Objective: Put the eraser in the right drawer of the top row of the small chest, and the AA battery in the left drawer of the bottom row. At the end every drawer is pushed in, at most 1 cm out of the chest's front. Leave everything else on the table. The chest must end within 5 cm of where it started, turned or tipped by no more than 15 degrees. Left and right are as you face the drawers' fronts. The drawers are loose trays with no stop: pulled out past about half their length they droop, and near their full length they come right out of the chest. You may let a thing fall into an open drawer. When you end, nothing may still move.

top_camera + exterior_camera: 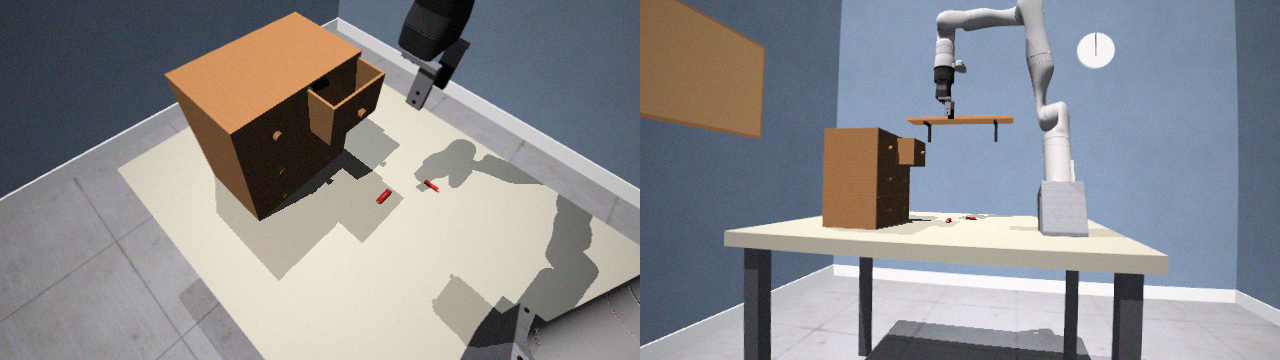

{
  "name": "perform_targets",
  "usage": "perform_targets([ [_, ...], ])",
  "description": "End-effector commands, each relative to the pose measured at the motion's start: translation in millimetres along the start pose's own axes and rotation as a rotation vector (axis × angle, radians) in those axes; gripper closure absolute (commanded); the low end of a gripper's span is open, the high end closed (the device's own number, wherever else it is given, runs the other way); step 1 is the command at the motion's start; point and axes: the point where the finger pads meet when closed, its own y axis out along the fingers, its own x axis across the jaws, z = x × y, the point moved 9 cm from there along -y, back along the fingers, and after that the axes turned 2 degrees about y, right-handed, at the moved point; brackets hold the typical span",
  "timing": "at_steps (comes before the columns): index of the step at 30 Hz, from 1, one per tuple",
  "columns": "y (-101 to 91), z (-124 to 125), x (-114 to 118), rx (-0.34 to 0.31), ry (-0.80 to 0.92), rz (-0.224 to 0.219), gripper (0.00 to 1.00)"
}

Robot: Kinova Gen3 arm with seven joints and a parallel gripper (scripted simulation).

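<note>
The wooden chest (260, 85) (852, 175) stands at the back left of the table (350, 285) (940, 247). Its top right drawer (345, 102) (912, 151) is pulled part way out; the other drawers are in. A small black thing (320, 83) lies at the back of the open drawer; I cannot tell what it is. A short red cylinder (383, 196) (948, 219) lies on the table in front of the chest. A thinner red stick (431, 186) (970, 217) lies to its right. My gripper (426, 92) (950, 111) is open and empty, pointing down, high above the table to the right of the open drawer.
The robot's base (1062, 207) stands at the table's right side, with its edge at the bottom of the top view (520, 330). A wall shelf (985, 120) and a clock (1095, 50) hang behind the table, and a wooden board (695, 70) on the left wall.
</note>
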Motion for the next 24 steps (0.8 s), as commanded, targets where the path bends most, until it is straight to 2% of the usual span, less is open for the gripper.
perform_targets([
  [1,-0.3,-0.9,0.4,0.008,-0.004,-0.002,0.0],
  [24,0.0,-1.8,1.6,0.02,-0.011,-0.005,0.0],
])
